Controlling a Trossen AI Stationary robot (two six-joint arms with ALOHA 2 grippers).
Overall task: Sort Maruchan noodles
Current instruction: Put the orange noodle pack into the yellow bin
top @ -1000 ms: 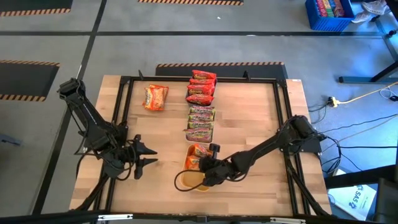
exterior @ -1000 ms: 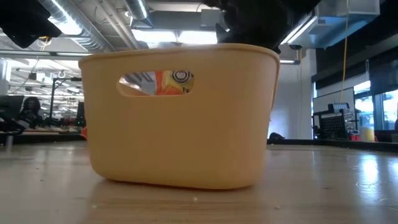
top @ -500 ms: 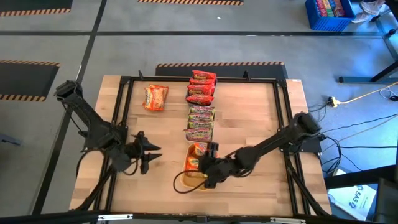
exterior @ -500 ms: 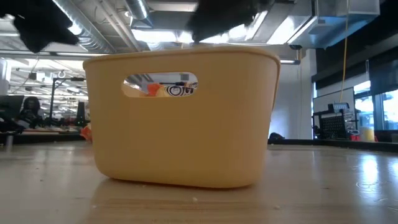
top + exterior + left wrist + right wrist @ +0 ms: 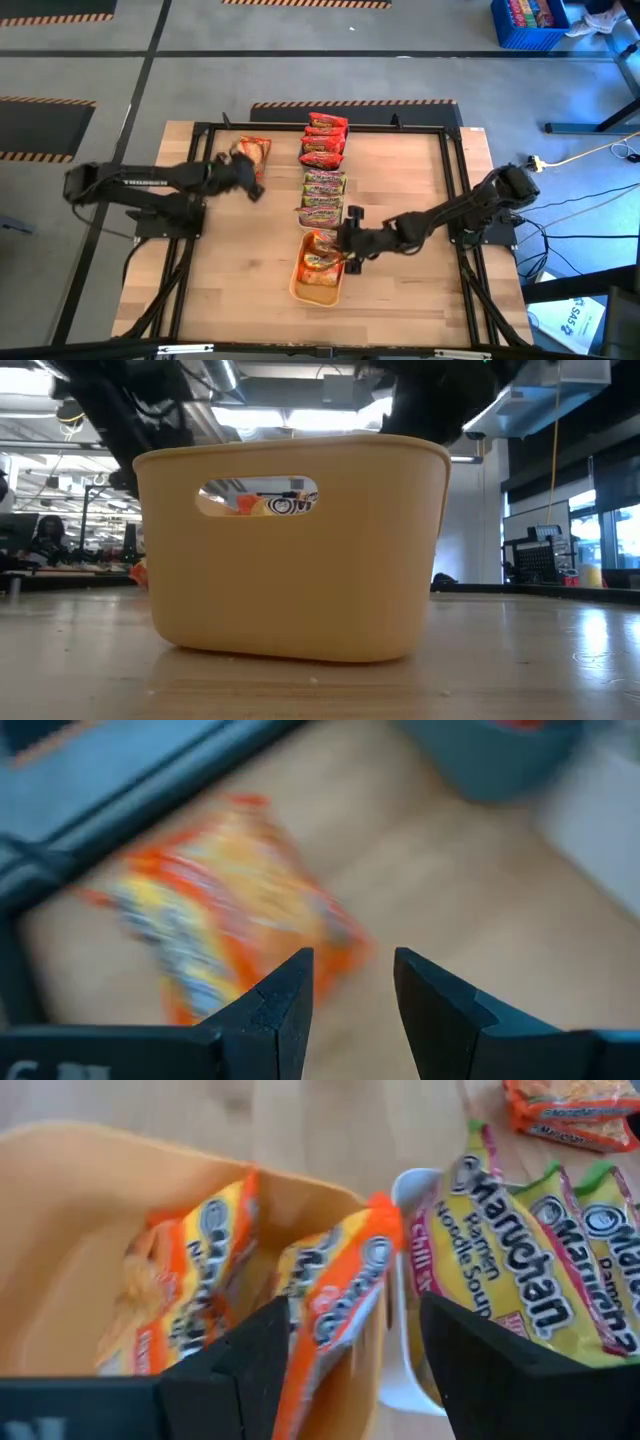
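Two orange Maruchan packets lie in the orange-yellow tray. One of them leans on the tray's far rim. My right gripper hangs open just above that packet, at the tray's far end. Green-and-red packets stand in a white tray, and red packets lie beyond it. My left gripper is open and holds nothing. It hovers beside a loose orange packet that lies flat at the table's far left.
A black metal frame runs around the work area, close to the loose orange packet. In the low view the orange-yellow tray fills the middle, and a packet shows through its handle hole. Bare wood lies at the table's near left and right.
My left gripper has swung from the table's near left toward the far edge and now stands at the loose orange packet. My right gripper has drawn up and back out of the orange-yellow tray toward its far end. An orange packet stays behind, leaning in the tray.
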